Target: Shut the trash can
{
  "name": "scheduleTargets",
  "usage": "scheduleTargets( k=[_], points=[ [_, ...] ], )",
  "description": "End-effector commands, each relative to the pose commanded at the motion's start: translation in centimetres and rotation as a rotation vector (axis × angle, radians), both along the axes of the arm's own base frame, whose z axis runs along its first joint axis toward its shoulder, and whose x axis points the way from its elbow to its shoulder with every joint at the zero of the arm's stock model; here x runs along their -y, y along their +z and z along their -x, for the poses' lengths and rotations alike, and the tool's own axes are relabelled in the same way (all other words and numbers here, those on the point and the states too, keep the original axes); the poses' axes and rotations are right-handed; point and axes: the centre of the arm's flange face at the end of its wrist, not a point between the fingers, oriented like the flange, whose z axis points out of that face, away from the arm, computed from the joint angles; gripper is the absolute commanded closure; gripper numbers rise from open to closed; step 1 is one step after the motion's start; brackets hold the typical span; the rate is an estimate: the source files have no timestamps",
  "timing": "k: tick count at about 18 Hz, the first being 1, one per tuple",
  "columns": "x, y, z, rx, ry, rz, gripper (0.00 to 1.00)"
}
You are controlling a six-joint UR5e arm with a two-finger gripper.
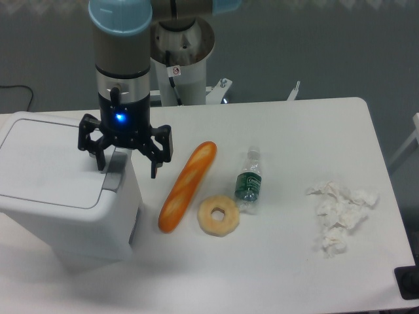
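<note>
One trash can [62, 190] stood at the table's [281, 261] left edge, white, lid down flat, grey latch [115, 175] on its right side. One gripper [126, 159] hung over that latch corner, jaws spread wide, holding nothing; a blue light glowed on the wrist above. One baguette [187, 186] lay diagonally just right of the can. One ring-shaped bagel [218, 215] lay near the baguette's lower end. One small plastic water bottle [249, 182] lay on its side just beside the bagel; green label, writing too small to read. One heap of crumpled white tissue [339, 213] sat well apart, toward the right edge.
</note>
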Motion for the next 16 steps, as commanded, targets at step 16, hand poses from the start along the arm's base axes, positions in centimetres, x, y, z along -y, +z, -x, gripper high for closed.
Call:
scheduleTargets(
  k=[16],
  points=[
    [11.2, -0.4, 17.5, -0.133, -0.044, 0.060, 0.00]
  ],
)
